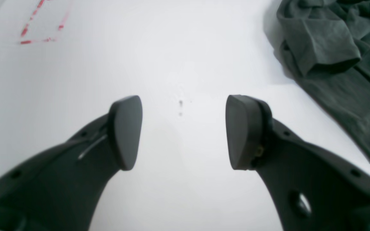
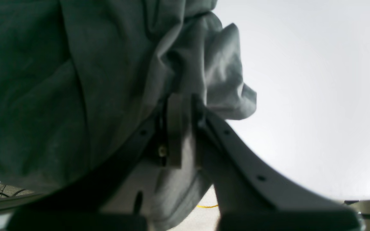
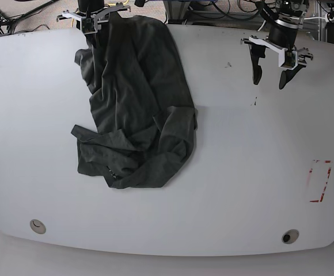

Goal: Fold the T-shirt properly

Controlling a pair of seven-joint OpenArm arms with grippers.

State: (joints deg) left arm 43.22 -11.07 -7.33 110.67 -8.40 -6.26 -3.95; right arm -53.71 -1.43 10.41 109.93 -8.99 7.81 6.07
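The dark grey T-shirt (image 3: 138,103) lies crumpled on the left half of the white table (image 3: 242,172), stretched from the far edge toward the middle. My right gripper (image 3: 91,35) at the far left edge is shut on a bunched corner of the T-shirt (image 2: 59,80); in the right wrist view the gripper (image 2: 185,99) pinches a fold and cloth drapes over it. My left gripper (image 3: 269,82) hovers at the far right, open, well away from the shirt. The left wrist view shows this gripper (image 1: 183,128) with only bare table between its fingers and the T-shirt (image 1: 332,48) at the upper right.
A red dashed rectangle (image 3: 319,181) is marked near the table's right edge, also seen as a red mark (image 1: 42,22) in the left wrist view. Two round holes (image 3: 37,226) (image 3: 289,236) sit near the front edge. Cables and stands crowd the space behind the table.
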